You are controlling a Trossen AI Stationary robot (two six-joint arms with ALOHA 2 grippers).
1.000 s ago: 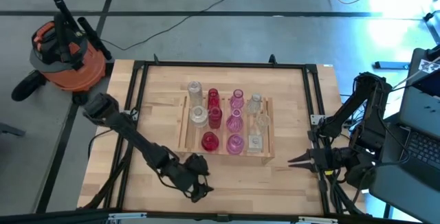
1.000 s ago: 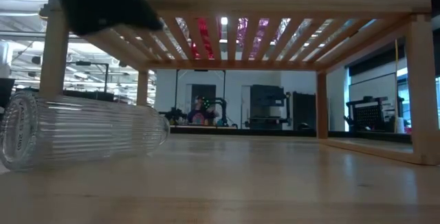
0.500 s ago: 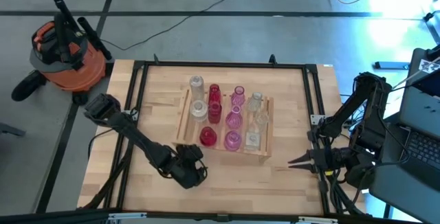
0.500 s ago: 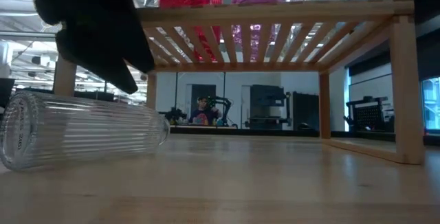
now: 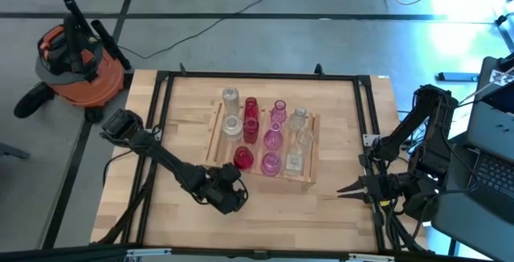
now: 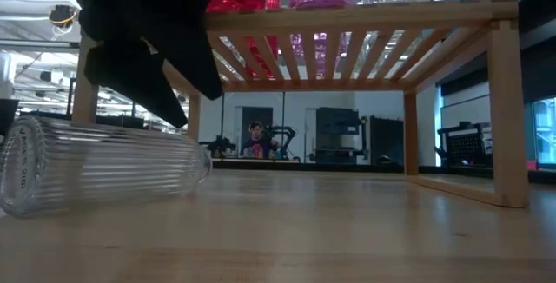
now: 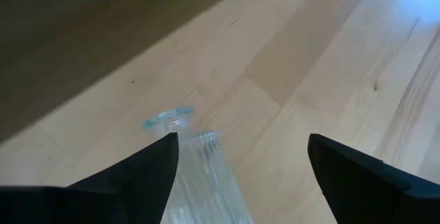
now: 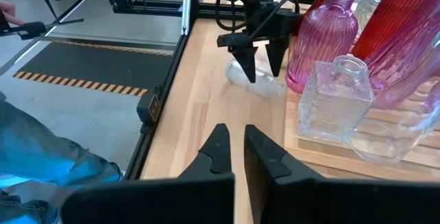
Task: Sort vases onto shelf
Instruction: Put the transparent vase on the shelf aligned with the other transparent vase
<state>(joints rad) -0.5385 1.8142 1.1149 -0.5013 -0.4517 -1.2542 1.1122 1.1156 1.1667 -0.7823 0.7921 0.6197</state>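
A clear ribbed vase (image 6: 104, 166) lies on its side on the wooden table, near the shelf's near left corner; its mouth (image 7: 168, 119) shows in the left wrist view. My left gripper (image 8: 260, 64) stands open just above it, one finger on each side, pointing steeply down; no frame shows it touching the vase. The shelf (image 5: 214, 145) of pale slats carries several upright vases: clear (image 5: 231, 98), red (image 5: 243, 159) and pink (image 5: 271, 164). My right gripper (image 5: 341, 189) waits shut above the table's right side, clear of everything.
A black metal frame (image 5: 161, 101) runs around the tabletop. An orange vacuum (image 5: 76, 61) stands on the floor beyond the far left corner. A laptop (image 5: 490, 165) sits to the right. A person's blue-clad limb (image 8: 41, 148) shows beside the table. Bare wood lies before the shelf (image 6: 365, 9).
My left gripper has come down over the lying clear vase, moving a little toward the far edge and tipping to point more steeply down; its fingers stay open. The shelf with its vases has shifted slightly toward the table's far edge. The lying vase has not moved.
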